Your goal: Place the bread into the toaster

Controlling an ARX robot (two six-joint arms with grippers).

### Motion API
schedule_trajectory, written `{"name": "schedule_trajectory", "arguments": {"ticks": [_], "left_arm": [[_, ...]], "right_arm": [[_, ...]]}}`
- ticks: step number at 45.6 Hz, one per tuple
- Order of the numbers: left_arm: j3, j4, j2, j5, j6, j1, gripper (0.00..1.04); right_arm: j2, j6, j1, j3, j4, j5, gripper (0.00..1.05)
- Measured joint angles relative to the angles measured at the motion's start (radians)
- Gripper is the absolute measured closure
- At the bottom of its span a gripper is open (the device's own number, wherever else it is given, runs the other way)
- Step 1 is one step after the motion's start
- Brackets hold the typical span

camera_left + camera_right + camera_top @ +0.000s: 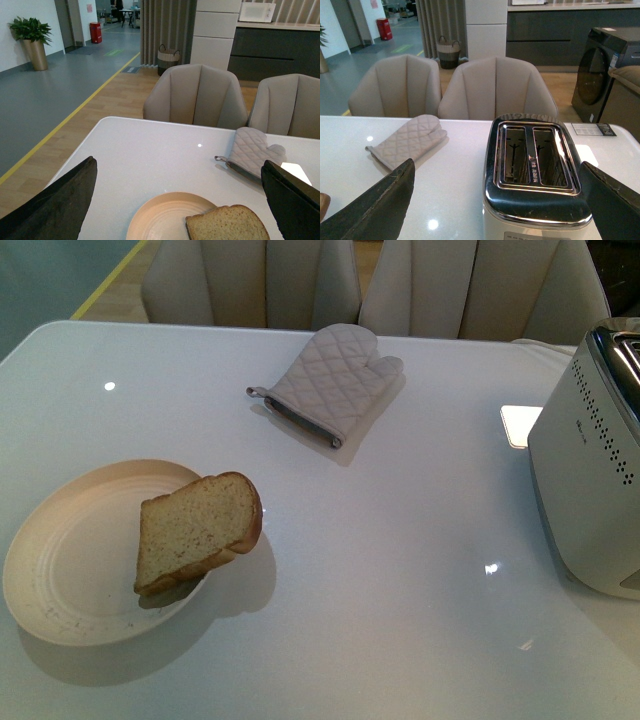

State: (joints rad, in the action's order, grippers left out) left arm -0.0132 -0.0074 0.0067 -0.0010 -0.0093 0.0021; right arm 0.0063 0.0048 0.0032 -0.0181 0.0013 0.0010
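The bread (197, 530) is a tan speckled slice with a brown crust, lying tilted across the right rim of a round cream plate (70, 560) at the front left of the table. It also shows in the left wrist view (227, 225), on the plate (160, 220). My left gripper (182, 205) is open, above and in front of the bread, its fingers (55, 205) wide apart. The white toaster (590, 500) stands at the right edge; its chrome top with two empty slots shows in the right wrist view (536, 160). My right gripper (497, 205) is open, raised in front of the toaster.
A quilted beige oven mitt (335, 380) lies at the back middle of the table, also in the left wrist view (250, 150) and right wrist view (407, 140). Two beige chairs (250, 280) stand behind the table. A bright window reflection (518, 425) lies beside the toaster.
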Motion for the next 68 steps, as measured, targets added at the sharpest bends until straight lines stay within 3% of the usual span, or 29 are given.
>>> {"name": "schedule_trajectory", "arguments": {"ticks": [6, 9, 14, 18, 26, 35, 44, 61, 68], "left_arm": [[-0.146, -0.314, 0.21, -0.021, -0.213, -0.043, 0.07], [-0.189, -0.354, 0.312, 0.007, -0.3, -0.049, 0.07], [-0.26, -0.238, 0.564, 0.129, -0.398, 0.029, 0.07], [-0.28, -0.109, 0.739, 0.162, -0.402, 0.076, 0.07], [-0.381, 0.202, 1.297, 0.111, -0.405, 0.146, 0.07], [-0.506, 0.367, 1.751, 0.054, -0.383, 0.164, 0.07], [-0.617, 0.42, 2.065, 0.018, -0.341, 0.185, 0.07], [-0.736, 0.426, 2.272, -0.019, -0.312, 0.154, 0.07], [-0.765, 0.417, 2.306, -0.024, -0.316, 0.141, 0.24]], "right_arm": [[0.0, 0.0, 0.0, 0.0, 0.0, 0.001, 0.09], [0.0, 0.0, 0.0, 0.0, 0.0, -0.001, 0.09], [0.0, 0.0, 0.0, 0.0, 0.0, 0.0, 0.09], [0.0, 0.0, 0.0, 0.0, 0.0, 0.0, 0.09], [0.0, 0.0, 0.0, 0.0, 0.0, 0.0, 0.09], [-0.001, 0.0, 0.0, 0.0, 0.0, 0.0, 0.09], [0.0, 0.0, 0.0, 0.0, 0.0, 0.0, 0.09], [-0.001, 0.0, 0.0, 0.0, 0.0, 0.0, 0.09], [-0.001, 0.0, 0.0, 0.0, 0.0, 0.0, 0.09]]}}
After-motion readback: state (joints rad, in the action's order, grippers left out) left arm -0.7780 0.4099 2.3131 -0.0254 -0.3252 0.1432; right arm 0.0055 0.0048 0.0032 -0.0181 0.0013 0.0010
